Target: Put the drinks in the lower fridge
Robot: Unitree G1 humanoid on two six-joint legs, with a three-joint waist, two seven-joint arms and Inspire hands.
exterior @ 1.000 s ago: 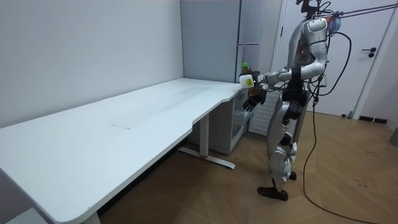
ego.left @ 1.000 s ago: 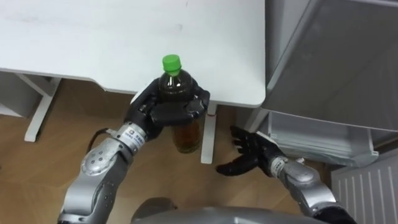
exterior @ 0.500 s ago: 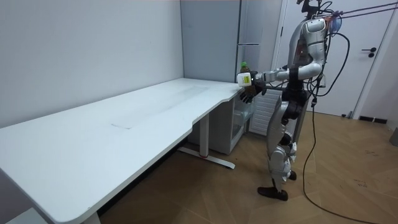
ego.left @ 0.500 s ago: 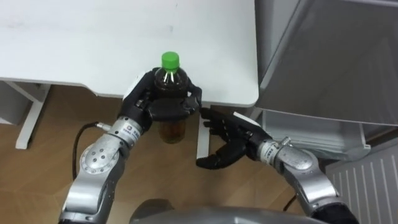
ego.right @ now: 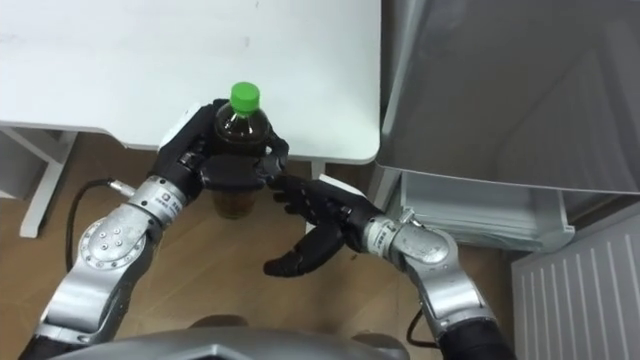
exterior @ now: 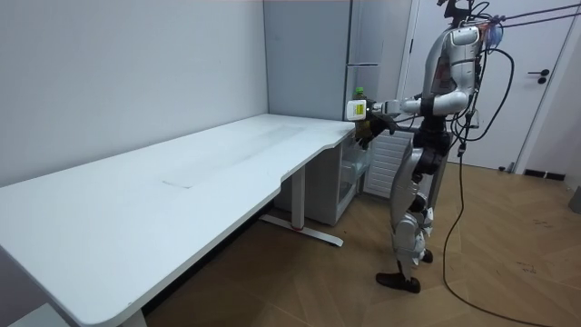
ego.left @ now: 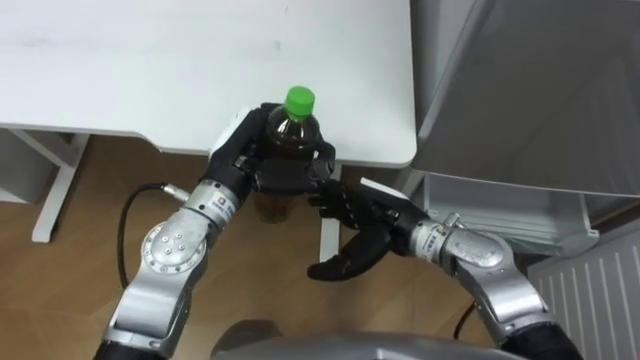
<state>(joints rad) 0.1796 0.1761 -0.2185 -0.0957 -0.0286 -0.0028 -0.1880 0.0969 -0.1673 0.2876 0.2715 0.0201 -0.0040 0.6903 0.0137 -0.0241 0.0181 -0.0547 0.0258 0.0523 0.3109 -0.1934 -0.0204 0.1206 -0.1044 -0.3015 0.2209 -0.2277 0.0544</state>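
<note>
A dark tea bottle (ego.left: 292,135) with a green cap stays upright in the air off the white table's near edge. My left hand (ego.left: 238,165) is shut on its body from the left. My right hand (ego.left: 362,218) is open just right of and below the bottle, fingers spread with their tips close to its lower side. Whether they touch it I cannot tell. In the room view I stand at the table's end beside the fridge, holding the bottle (exterior: 359,94) at chest height.
The white table (ego.left: 150,60) spreads across the upper left, its leg under the bottle. The grey fridge (ego.left: 540,90) rises at the right, with its lower compartment (ego.left: 500,215) open beneath. Wooden floor lies below.
My right hand has risen from low beside the table leg up to the bottle. My left hand has carried the bottle slightly to the right.
</note>
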